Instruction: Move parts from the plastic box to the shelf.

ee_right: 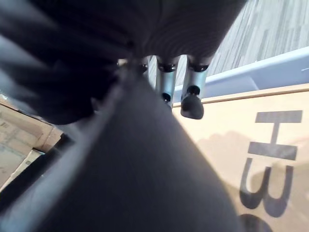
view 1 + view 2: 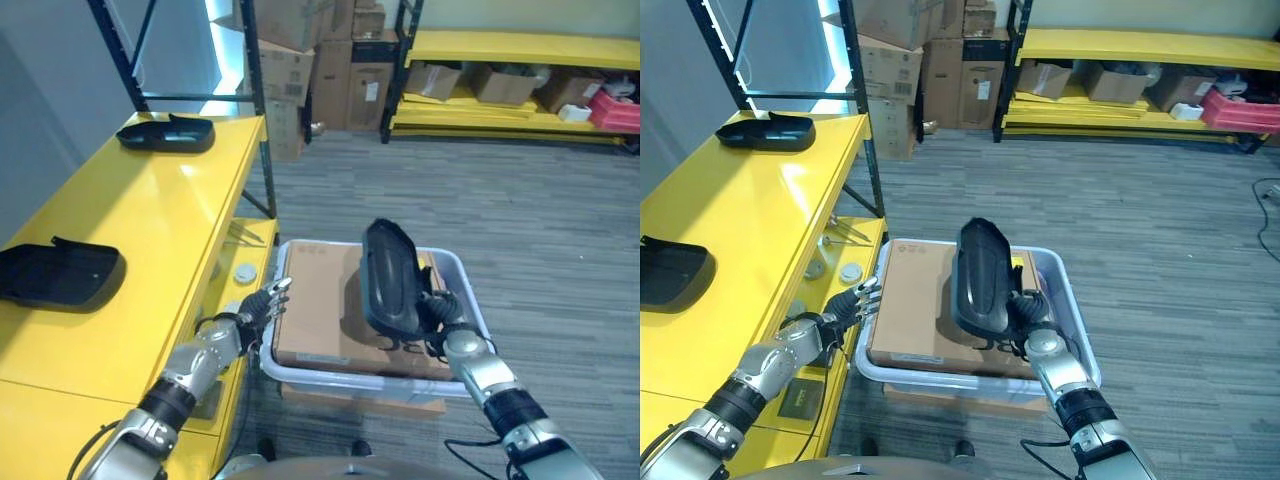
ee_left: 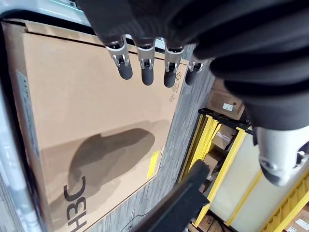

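Black part (image 2: 390,280), pale grey plastic box (image 2: 462,268), yellow shelf (image 2: 150,230), grey-striped carpet (image 2: 520,220).

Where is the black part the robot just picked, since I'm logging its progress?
The black oblong plastic part stands upright in the right hand, above the cardboard box in the pale plastic box.

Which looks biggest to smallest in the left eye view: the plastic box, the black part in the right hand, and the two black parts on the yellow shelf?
1. Plastic box.
2. Held black part and near shelf part: alike, unsure.
3. Far shelf part; distance may shrink it.

The right hand grips the held part.
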Motion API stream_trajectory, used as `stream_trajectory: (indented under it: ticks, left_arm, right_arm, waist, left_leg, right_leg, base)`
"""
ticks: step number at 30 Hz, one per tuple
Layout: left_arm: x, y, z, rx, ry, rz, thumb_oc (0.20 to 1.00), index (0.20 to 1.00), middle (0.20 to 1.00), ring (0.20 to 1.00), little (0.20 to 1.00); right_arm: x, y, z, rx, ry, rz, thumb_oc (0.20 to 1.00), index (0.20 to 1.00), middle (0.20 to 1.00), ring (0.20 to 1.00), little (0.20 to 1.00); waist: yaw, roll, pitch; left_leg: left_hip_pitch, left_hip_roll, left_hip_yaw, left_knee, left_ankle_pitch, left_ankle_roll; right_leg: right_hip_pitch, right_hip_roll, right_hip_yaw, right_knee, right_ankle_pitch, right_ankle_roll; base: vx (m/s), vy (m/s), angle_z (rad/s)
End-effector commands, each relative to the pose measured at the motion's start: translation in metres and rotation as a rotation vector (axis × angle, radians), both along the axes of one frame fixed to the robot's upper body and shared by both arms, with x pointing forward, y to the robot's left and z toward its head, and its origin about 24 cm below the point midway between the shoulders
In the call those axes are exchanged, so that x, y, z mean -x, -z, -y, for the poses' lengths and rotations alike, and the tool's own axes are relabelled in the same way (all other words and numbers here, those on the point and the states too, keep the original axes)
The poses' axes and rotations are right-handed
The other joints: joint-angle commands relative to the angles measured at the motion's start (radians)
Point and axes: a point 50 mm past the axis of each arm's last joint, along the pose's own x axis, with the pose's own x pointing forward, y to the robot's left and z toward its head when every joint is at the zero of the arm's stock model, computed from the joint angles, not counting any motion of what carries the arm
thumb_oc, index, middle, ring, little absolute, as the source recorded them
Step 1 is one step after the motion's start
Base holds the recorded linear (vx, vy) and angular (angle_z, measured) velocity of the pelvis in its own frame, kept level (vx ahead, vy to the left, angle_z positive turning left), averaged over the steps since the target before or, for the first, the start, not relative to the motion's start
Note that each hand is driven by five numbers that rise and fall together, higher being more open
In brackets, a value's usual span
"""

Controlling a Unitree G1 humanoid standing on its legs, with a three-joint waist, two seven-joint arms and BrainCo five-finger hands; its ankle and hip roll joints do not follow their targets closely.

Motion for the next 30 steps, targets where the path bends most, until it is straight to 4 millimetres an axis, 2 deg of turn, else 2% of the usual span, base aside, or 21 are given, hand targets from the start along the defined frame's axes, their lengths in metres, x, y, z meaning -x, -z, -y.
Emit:
stream_trajectory:
  ticks: [1, 7, 14, 17, 20, 21, 22, 25, 26, 28, 30]
  left_arm:
    - [-0.02, -0.017, 0.022, 0.017, 0.034, 0.061, 1.0, 1.0, 1.0, 1.0, 1.0]
    - [-0.032, -0.035, 0.044, 0.067, 0.077, 0.118, 1.0, 1.0, 1.0, 1.0, 1.0]
    - [-0.032, -0.049, 0.064, 0.126, 0.149, 0.148, 1.0, 1.0, 1.0, 1.0, 1.0]
    - [-0.031, -0.05, 0.068, 0.039, 0.193, 0.166, 1.0, 1.0, 1.0, 1.0, 1.0]
    - [-0.035, -0.048, 0.061, -0.137, 0.142, 0.241, 1.0, 1.0, 1.0, 1.0, 1.0]
    - [-0.044, -0.052, 0.049, -0.246, 0.063, 0.319, 1.0, 1.0, 1.0, 1.0, 1.0]
    - [-0.048, -0.056, 0.042, -0.275, 0.021, 0.349, 1.0, 1.0, 1.0, 1.0, 1.0]
    - [-0.059, -0.072, 0.019, -0.315, -0.08, 0.432, 1.0, 1.0, 1.0, 1.0, 1.0]
    - [-0.059, -0.073, 0.018, -0.316, -0.084, 0.436, 1.0, 1.0, 1.0, 1.0, 1.0]
    - [-0.065, -0.095, -0.007, -0.332, -0.143, 0.506, 1.0, 1.0, 1.0, 1.0, 1.0]
    - [-0.067, -0.104, -0.018, -0.341, -0.149, 0.52, 1.0, 1.0, 1.0, 1.0, 1.0]
  right_arm:
    - [-0.028, -0.033, -0.011, 0.066, -0.09, 0.108, 0.2, 0.2, 0.2, 0.2, 0.2]
    - [-0.035, -0.028, -0.029, 0.067, -0.167, 0.063, 0.2, 0.2, 0.2, 0.2, 0.2]
    - [-0.036, -0.019, -0.054, 0.071, -0.278, 0.015, 0.2, 0.2, 0.2, 0.2, 0.2]
    - [-0.035, -0.018, -0.064, 0.079, -0.307, 0.015, 0.2, 0.2, 0.2, 0.2, 0.2]
    - [-0.038, -0.02, -0.068, 0.084, -0.312, 0.019, 0.2, 0.2, 0.2, 0.2, 0.2]
    - [-0.039, -0.022, -0.069, 0.085, -0.301, 0.019, 0.2, 0.2, 0.2, 0.2, 0.2]
    - [-0.04, -0.023, -0.067, 0.088, -0.294, 0.019, 0.2, 0.2, 0.2, 0.2, 0.2]
    - [-0.039, -0.025, -0.06, 0.096, -0.269, 0.012, 0.2, 0.2, 0.2, 0.2, 0.2]
    - [-0.039, -0.025, -0.059, 0.096, -0.269, 0.012, 0.2, 0.2, 0.2, 0.2, 0.2]
    - [-0.035, -0.024, -0.048, 0.106, -0.239, 0.01, 0.2, 0.2, 0.2, 0.2, 0.2]
    - [-0.034, -0.024, -0.041, 0.108, -0.222, 0.013, 0.2, 0.2, 0.2, 0.2, 0.2]
  waist:
    - [0.025, -0.01, -0.047]
    - [0.02, -0.011, -0.057]
    - [0.017, -0.012, -0.064]
    - [0.017, -0.01, -0.064]
    - [0.019, -0.01, -0.062]
    - [0.022, -0.012, -0.064]
    - [0.024, -0.012, -0.064]
    - [0.029, -0.014, -0.061]
    - [0.029, -0.014, -0.061]
    - [0.039, -0.011, -0.054]
    - [0.045, -0.008, -0.049]
  left_leg:
    - [-0.013, 0.014, 0.013, 0.057, -0.08, 0.006]
    - [-0.004, 0.012, 0.019, 0.059, -0.086, 0.006]
    - [0.002, 0.011, 0.019, 0.053, -0.086, 0.005]
    - [0.003, 0.01, 0.017, 0.052, -0.085, 0.005]
    - [0.003, 0.01, 0.013, 0.052, -0.083, 0.003]
    - [0.003, 0.008, 0.01, 0.051, -0.084, 0.0]
    - [0.003, 0.007, 0.008, 0.051, -0.084, 0.0]
    - [0.004, 0.007, 0.002, 0.053, -0.085, -0.003]
    - [0.004, 0.007, 0.002, 0.053, -0.085, -0.003]
    - [0.004, 0.008, -0.004, 0.056, -0.083, -0.004]
    - [0.003, 0.009, -0.006, 0.057, -0.082, -0.004]
  right_leg:
    - [-0.04, -0.034, -0.016, 0.002, 0.017, 0.062]
    - [-0.035, -0.034, -0.017, 0.002, 0.018, 0.062]
    - [-0.034, -0.032, -0.018, 0.002, 0.017, 0.06]
    - [-0.033, -0.03, -0.019, 0.001, 0.018, 0.06]
    - [-0.032, -0.03, -0.02, 0.0, 0.018, 0.062]
    - [-0.031, -0.029, -0.018, -0.003, 0.018, 0.063]
    - [-0.031, -0.029, -0.018, -0.003, 0.018, 0.063]
    - [-0.029, -0.031, -0.022, -0.004, 0.019, 0.065]
    - [-0.028, -0.031, -0.023, -0.004, 0.019, 0.065]
    - [-0.024, -0.032, -0.032, -0.004, 0.022, 0.064]
    - [-0.023, -0.033, -0.038, -0.004, 0.023, 0.063]
  base:
    - [0.04, 0.007, -0.12]
    - [0.02, 0.002, -0.06]
    - [0.0, 0.0, 0.0]
    - [0.0, 0.0, 0.0]
    - [0.0, 0.0, 0.0]
    - [0.0, 0.0, 0.0]
    - [0.0, 0.0, 0.0]
    - [0.0, 0.0, 0.0]
    - [0.0, 0.0, 0.0]
    - [0.0, 0.0, 0.0]
    - [0.0, 0.0, 0.0]
